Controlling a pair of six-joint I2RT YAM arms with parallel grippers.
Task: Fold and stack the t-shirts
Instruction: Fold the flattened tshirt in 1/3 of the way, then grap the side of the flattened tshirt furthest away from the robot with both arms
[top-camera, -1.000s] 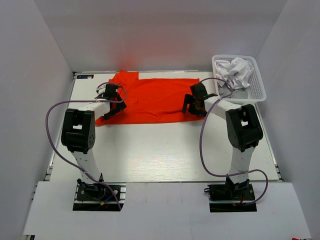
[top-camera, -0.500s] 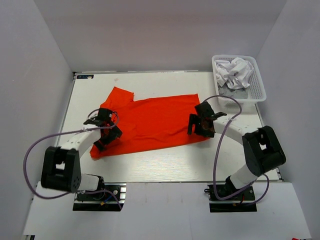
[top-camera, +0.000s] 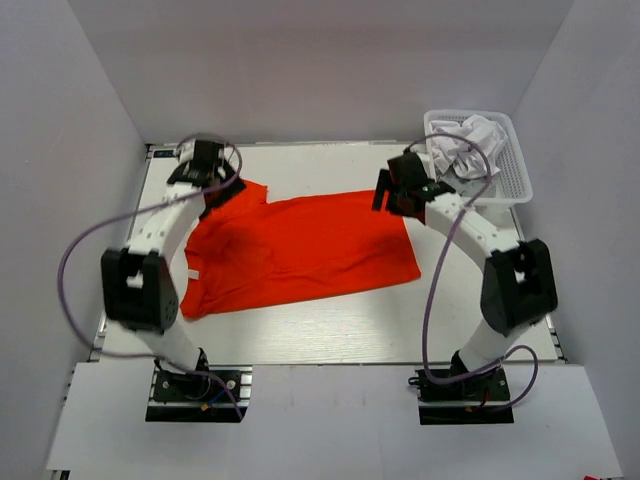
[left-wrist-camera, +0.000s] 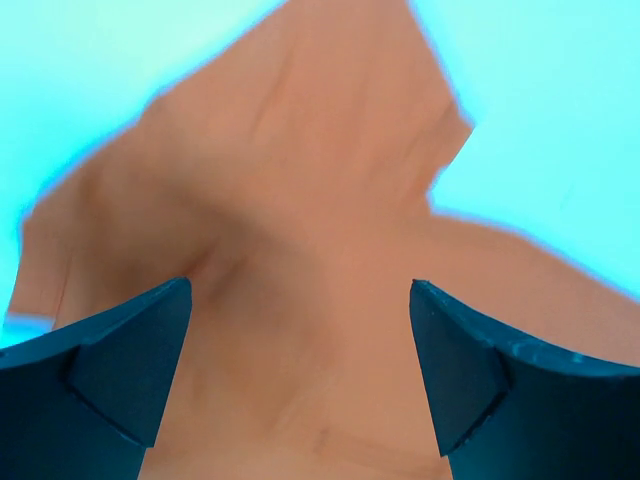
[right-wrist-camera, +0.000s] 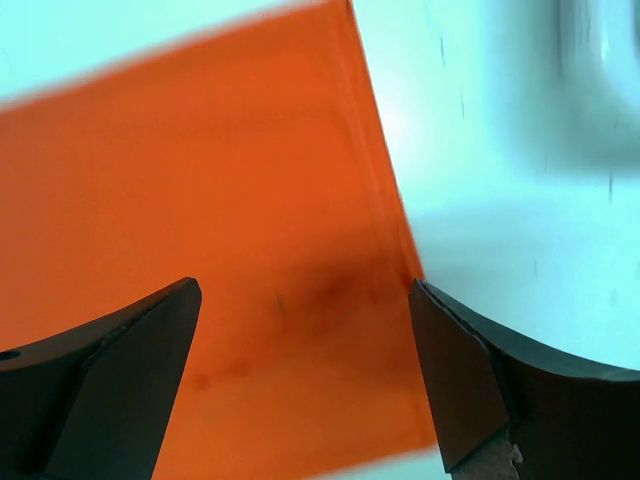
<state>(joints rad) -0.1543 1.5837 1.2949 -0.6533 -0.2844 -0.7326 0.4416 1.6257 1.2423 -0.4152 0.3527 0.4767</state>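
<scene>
The orange-red t-shirt (top-camera: 300, 250) lies spread flat on the white table (top-camera: 330, 325), with one sleeve pointing to the far left. My left gripper (top-camera: 210, 180) hovers open over that far-left sleeve; the left wrist view shows the cloth (left-wrist-camera: 300, 200) below my empty open gripper (left-wrist-camera: 300, 290). My right gripper (top-camera: 392, 195) hovers open over the shirt's far right corner; the right wrist view shows the shirt's edge (right-wrist-camera: 250, 200) under my empty open gripper (right-wrist-camera: 305, 290). White and grey shirts (top-camera: 468, 145) lie crumpled in the basket.
A white plastic lattice basket (top-camera: 520, 185) stands at the far right corner of the table. Grey walls close in the table on the left, right and back. Purple cables loop from both arms.
Both grippers pulled the orange-red shirt toward the near side, then let go. They have moved back to its far edge, and the shirt now lies flat nearer the table's middle.
</scene>
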